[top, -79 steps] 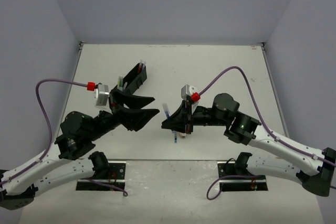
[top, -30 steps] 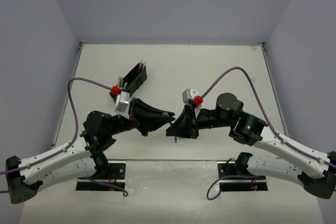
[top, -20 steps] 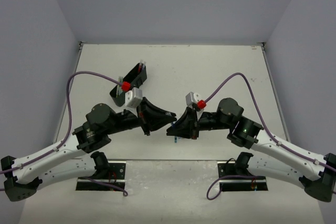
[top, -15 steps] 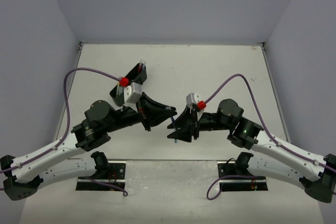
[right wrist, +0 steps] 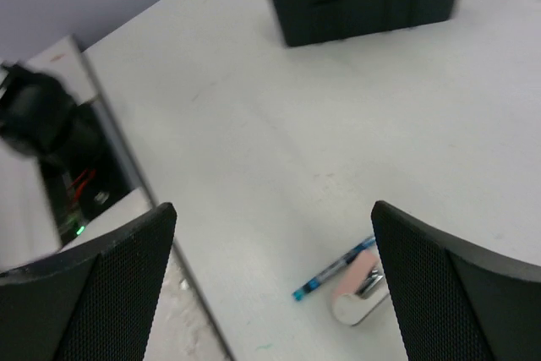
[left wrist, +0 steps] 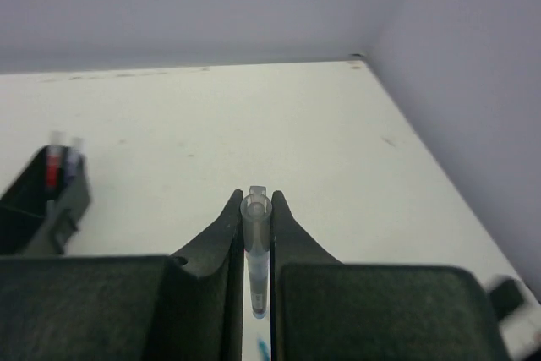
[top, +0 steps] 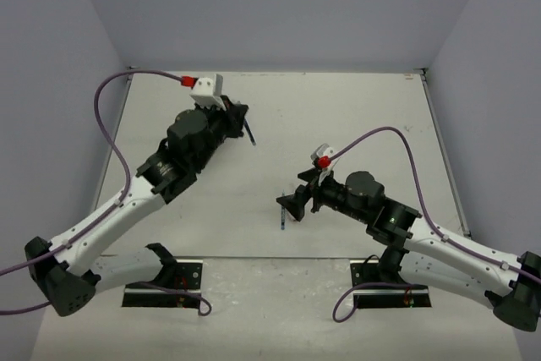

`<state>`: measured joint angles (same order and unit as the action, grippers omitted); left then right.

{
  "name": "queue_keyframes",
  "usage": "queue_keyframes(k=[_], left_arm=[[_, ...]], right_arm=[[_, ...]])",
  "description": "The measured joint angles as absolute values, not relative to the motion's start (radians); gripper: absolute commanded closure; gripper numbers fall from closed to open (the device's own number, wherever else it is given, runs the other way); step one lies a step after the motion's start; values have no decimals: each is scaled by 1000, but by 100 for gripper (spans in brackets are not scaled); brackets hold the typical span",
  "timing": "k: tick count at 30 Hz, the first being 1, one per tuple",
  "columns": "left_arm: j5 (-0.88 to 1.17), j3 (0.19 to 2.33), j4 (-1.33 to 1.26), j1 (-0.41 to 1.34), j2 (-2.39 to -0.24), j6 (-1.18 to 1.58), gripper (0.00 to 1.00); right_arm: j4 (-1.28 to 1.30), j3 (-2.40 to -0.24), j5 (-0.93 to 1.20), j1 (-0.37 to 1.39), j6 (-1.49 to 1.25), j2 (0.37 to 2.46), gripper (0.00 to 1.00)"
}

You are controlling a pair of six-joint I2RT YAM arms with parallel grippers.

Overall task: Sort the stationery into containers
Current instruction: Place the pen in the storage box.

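Note:
My left gripper is shut on a grey translucent pen that runs lengthwise between its fingers. In the top view that gripper is toward the back of the table, just left of centre, the pen's dark end poking out. The black tray lies low on the left in the left wrist view, with a red pen standing in it. My right gripper is open and empty above a blue pen and a pinkish-white eraser-like block lying side by side. The right wrist view also shows the tray farther off.
In the top view my left arm covers most of the tray. The blue pen lies near the table's front edge, just ahead of my right gripper. Grey walls close in the table on three sides.
The grippers met at the table's middle. My right gripper opened and drew back. My left arm swung toward the back of the table with the grey pen, to above the tray.

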<state>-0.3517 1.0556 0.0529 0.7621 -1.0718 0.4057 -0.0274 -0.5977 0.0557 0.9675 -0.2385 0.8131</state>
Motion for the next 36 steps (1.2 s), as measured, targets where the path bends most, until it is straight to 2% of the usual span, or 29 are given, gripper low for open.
queue_keyframes(k=[3, 6, 13, 25, 27, 29, 31, 33, 36], left_arm=[[-367, 1093, 53, 548, -1211, 408, 100], [-411, 1134, 33, 444, -1354, 402, 100], [-477, 1342, -42, 414, -1677, 304, 100], [-525, 1364, -152, 399, -1810, 195, 100], [-530, 1354, -163, 399, -1816, 194, 93], [-535, 1335, -173, 399, -1818, 197, 71], [-539, 1310, -175, 399, -1818, 207, 54], [-538, 1288, -167, 399, -1818, 229, 47], [-527, 1270, -144, 399, -1818, 267, 30]], right_arm=[[-21, -580, -128, 964, -260, 767, 1], [-30, -576, -270, 957, -287, 764, 1], [-7, -575, -401, 950, -324, 880, 1], [9, -576, -421, 950, -340, 893, 1], [9, -576, -422, 950, -340, 890, 1], [9, -576, -425, 950, -340, 888, 1], [9, -576, -427, 950, -340, 887, 1], [9, -576, -428, 950, -340, 887, 1], [9, -576, -428, 950, -340, 888, 1]])
